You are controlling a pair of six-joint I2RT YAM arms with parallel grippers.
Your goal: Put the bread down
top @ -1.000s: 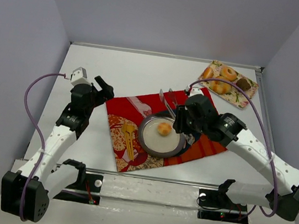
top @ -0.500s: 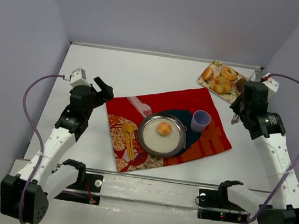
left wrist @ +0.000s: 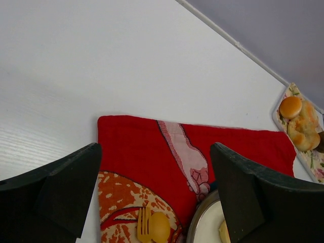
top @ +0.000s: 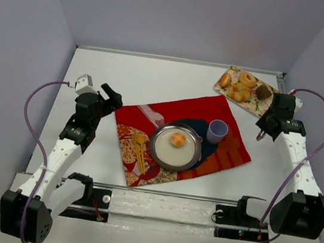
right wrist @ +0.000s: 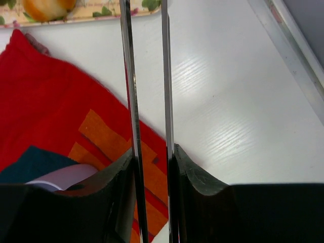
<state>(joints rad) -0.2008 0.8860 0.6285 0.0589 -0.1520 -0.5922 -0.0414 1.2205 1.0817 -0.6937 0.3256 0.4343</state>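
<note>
My right gripper (right wrist: 152,158) is clamped tight on a pair of metal tongs (right wrist: 165,76), whose two thin blades run out from between my fingers (right wrist: 188,169), close together and side by side. Under them lies the right edge of the red cloth (right wrist: 55,101) and bare white table (right wrist: 228,101); the lavender cup (right wrist: 63,177) sits just to the near left and the flowered tray (right wrist: 96,17) of pastries lies beyond the tips. My left gripper (left wrist: 154,152) stands spread wide with nothing between its fingers, above the far left corner of the cloth, with the gold fork and spoon (left wrist: 152,228) below. The bread (top: 178,139) rests in the middle of the round metal plate (top: 157,148) on the cloth, well apart from both my grippers
</note>
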